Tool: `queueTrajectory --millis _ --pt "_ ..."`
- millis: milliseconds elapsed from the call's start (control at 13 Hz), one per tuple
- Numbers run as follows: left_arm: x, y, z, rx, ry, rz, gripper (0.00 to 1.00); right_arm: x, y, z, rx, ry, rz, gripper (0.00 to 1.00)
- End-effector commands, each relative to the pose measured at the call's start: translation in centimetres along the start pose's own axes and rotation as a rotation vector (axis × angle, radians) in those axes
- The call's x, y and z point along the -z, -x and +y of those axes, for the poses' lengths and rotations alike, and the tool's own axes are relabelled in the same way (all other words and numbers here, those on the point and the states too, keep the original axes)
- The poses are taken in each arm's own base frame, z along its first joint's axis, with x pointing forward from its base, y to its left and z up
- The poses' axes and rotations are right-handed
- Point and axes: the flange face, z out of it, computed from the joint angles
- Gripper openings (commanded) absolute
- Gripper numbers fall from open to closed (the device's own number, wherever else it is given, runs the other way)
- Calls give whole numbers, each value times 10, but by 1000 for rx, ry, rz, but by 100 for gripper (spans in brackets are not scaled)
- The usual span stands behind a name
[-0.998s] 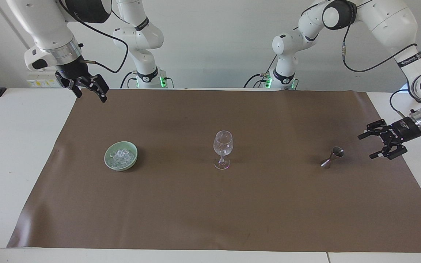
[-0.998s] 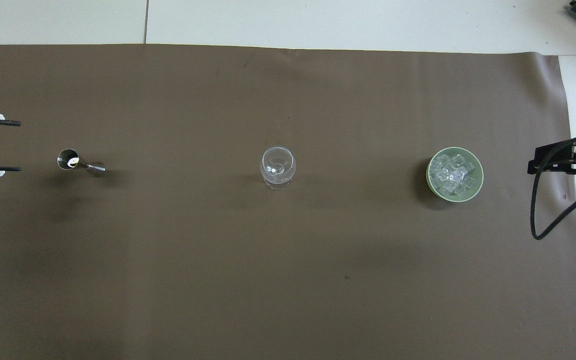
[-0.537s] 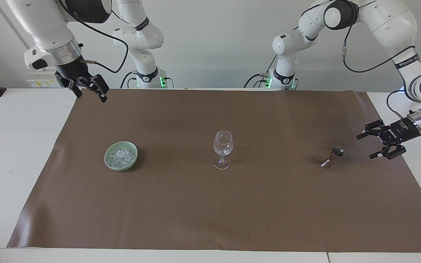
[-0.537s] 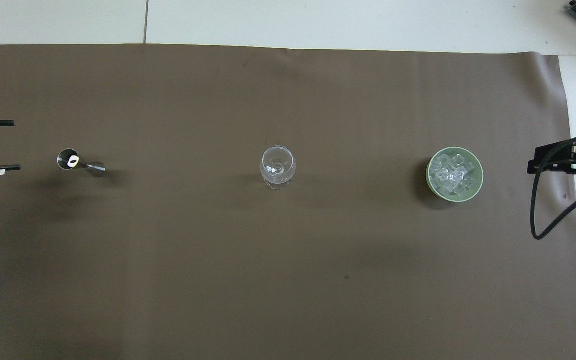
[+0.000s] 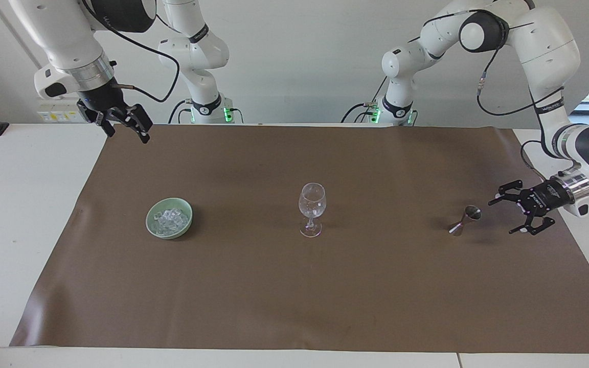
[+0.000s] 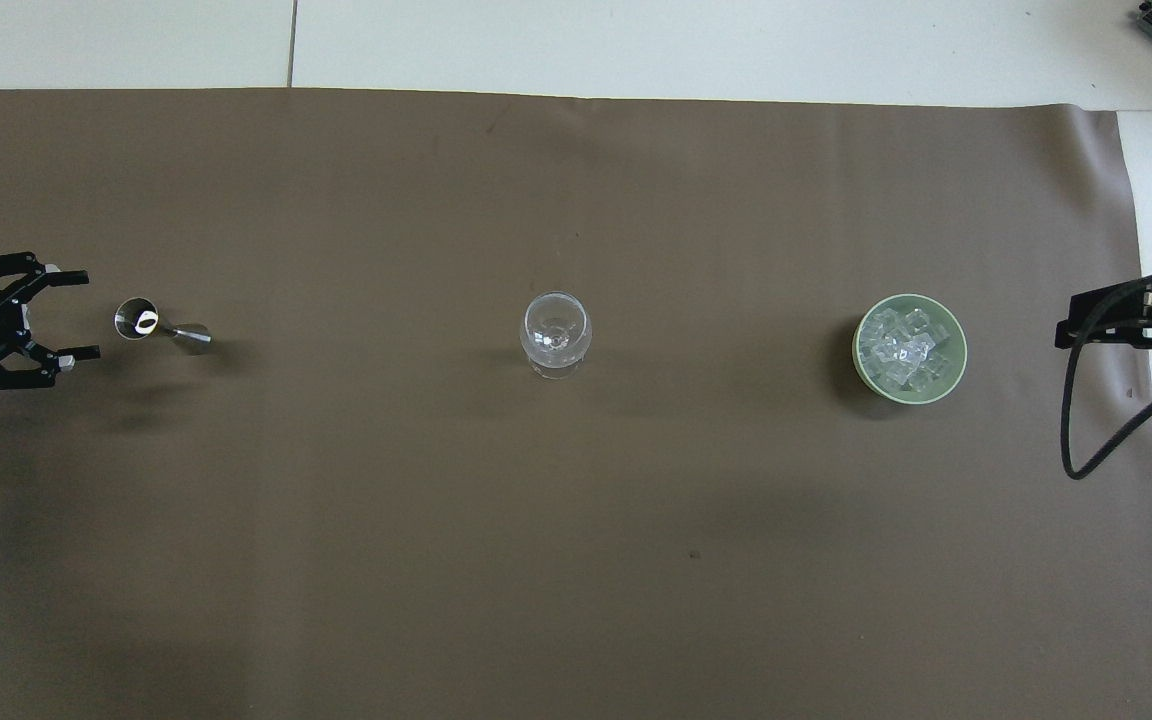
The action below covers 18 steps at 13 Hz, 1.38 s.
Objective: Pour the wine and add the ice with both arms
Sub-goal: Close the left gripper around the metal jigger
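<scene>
Left tool (image 5: 505, 214): wide open, holds nothing, low, just beside the metal cup (image 5: 465, 220).
Right tool (image 5: 127, 128): open, holds nothing, waits up high over the table (image 5: 23, 204) edge.
Ice (image 5: 170, 221): in the green bowl (image 5: 154, 231).
Wine glass (image 5: 312, 209): stands between bowl and metal cup.

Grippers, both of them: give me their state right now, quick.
Left gripper: open, holding nothing, beside the metal measuring cup.
Right gripper: open, holding nothing, waiting over the edge of the brown mat.
</scene>
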Motion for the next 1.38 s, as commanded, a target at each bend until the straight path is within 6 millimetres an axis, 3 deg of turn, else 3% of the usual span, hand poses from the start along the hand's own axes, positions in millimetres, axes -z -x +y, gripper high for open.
queueTrajectory --millis 0,307,537,1305 --pt "-3 -20 -5 -4 2 -25 100 1 3 1 12 -23 -7 100" --pt "-32 -26 -13 -124 -46 -56 100 1 3 1 12 -23 -7 100" --pt "-49 -30 -18 -110 -20 -111 100 1 3 1 12 -23 -7 100" --pt "-72 -45 -29 -115 23 -195 100 1 3 1 12 -23 -7 100"
